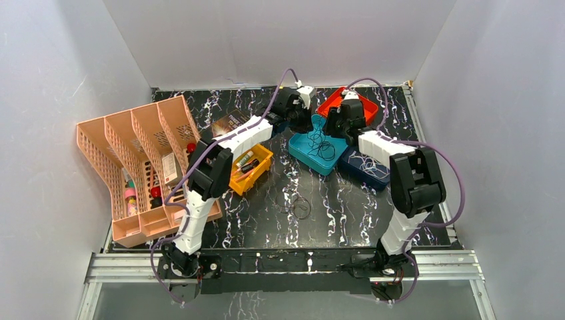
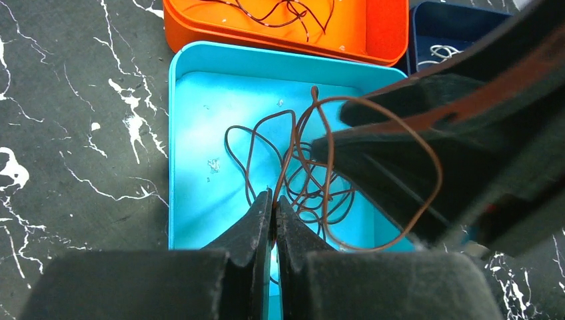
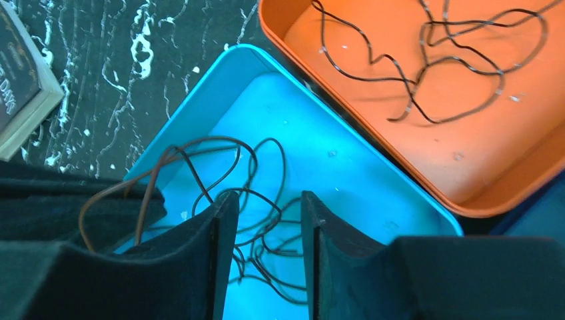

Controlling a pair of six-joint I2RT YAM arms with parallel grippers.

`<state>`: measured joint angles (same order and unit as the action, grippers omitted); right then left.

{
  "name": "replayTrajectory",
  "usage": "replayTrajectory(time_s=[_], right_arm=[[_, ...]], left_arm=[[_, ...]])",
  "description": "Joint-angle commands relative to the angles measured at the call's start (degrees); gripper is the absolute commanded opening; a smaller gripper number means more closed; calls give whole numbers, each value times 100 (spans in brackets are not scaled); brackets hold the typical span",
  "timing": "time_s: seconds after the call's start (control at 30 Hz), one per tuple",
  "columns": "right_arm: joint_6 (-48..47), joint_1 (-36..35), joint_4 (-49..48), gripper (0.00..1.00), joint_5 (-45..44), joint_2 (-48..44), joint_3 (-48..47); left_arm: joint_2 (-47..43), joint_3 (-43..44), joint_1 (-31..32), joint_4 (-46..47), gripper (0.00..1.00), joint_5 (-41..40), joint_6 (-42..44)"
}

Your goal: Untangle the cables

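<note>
A tangle of thin dark brown cables (image 2: 313,183) lies in the teal tray (image 2: 174,147). My left gripper (image 2: 274,195) is shut on one brown strand that rises out of the tangle. My right gripper (image 3: 268,197) hangs over the same tray, open, with loose strands of the tangle (image 3: 266,223) beneath the gap and nothing pinched. A large brown loop stands up between the two grippers. In the top view both grippers, left (image 1: 305,121) and right (image 1: 333,127), meet over the teal tray (image 1: 303,153).
An orange tray (image 3: 480,153) behind holds another dark cable (image 3: 426,67). A dark blue tray (image 2: 460,20) holds a pale cable (image 2: 440,52). A book (image 3: 16,80), a yellow bin (image 1: 252,170) and a pink file organizer (image 1: 133,167) stand to the left. A loose cable loop (image 1: 300,208) lies on the table.
</note>
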<state>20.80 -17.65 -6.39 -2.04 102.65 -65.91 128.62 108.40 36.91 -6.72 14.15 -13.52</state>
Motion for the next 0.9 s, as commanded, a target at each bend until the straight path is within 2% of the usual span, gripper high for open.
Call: replayTrajectory(time_s=[0.0,0.4,0.7,0.87], right_arm=[[-234,22,261,51,-416,-855,8],[-157,25,434,54,-453,-2257,868],[-23,25,462,54,-318,-2891,1368],[119,29,490,54,-143,-3192,1625]], left_arm=[[-43,264,-25,-128,0,-7,18],[248,402,-43,-242,0,225,-7],[-100,214,-43,-208,41,75,72],[-429,56,-45,-180,48,-6,110]])
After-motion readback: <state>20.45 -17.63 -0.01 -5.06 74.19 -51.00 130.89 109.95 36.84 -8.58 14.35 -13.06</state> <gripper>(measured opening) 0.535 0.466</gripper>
